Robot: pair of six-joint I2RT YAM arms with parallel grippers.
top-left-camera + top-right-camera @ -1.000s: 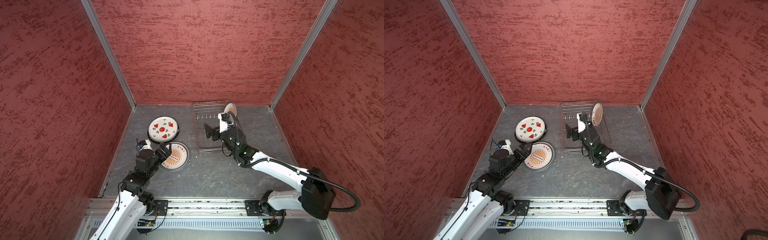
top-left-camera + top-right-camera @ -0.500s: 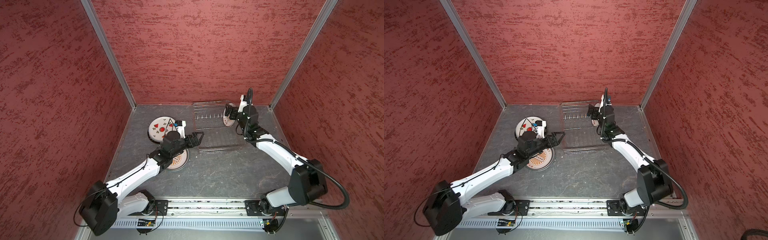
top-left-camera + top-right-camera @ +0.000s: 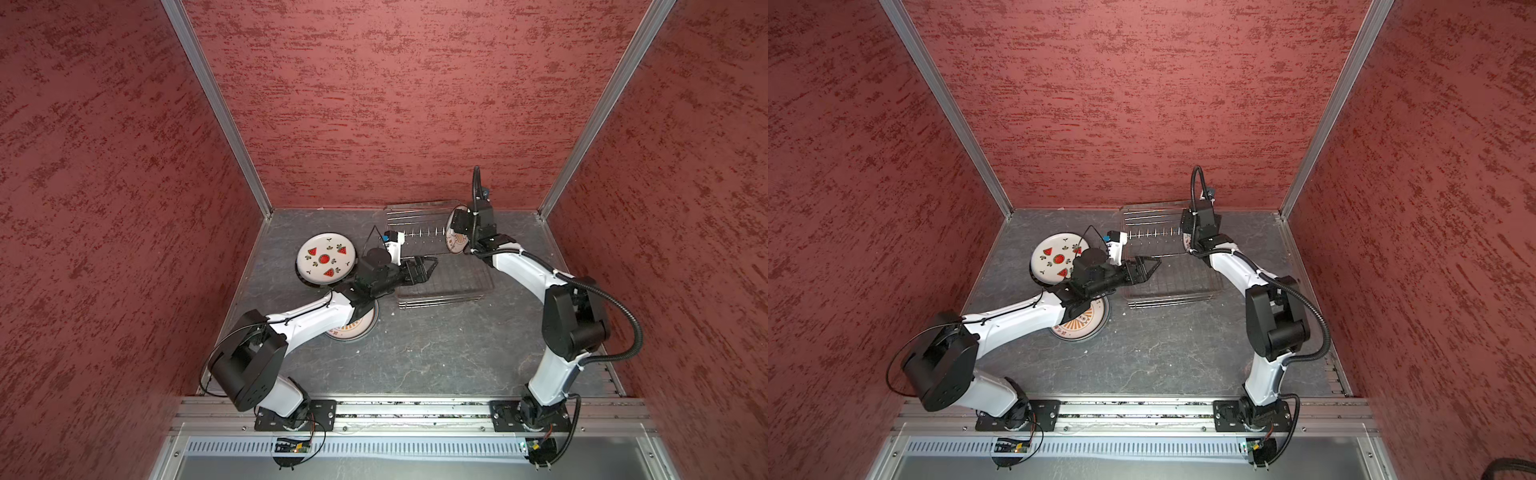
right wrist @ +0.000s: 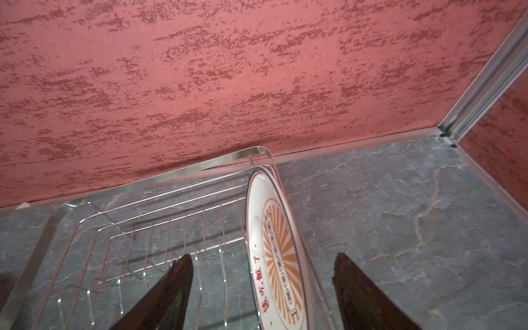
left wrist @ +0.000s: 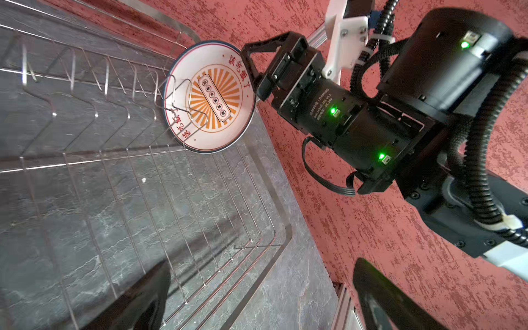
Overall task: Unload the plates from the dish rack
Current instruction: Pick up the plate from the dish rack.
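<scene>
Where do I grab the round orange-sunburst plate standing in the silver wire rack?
Probably the upper rim of the white orange-sunburst plate, from above: it stands on edge, lower part sunk in the silver wire rack.

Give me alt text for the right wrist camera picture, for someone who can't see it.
An orange-sunburst plate stands on edge at the end of a wire dish rack, inside the open right gripper, with a gap on each side. Behind are a grey stone-look table and a red textured wall.
</scene>
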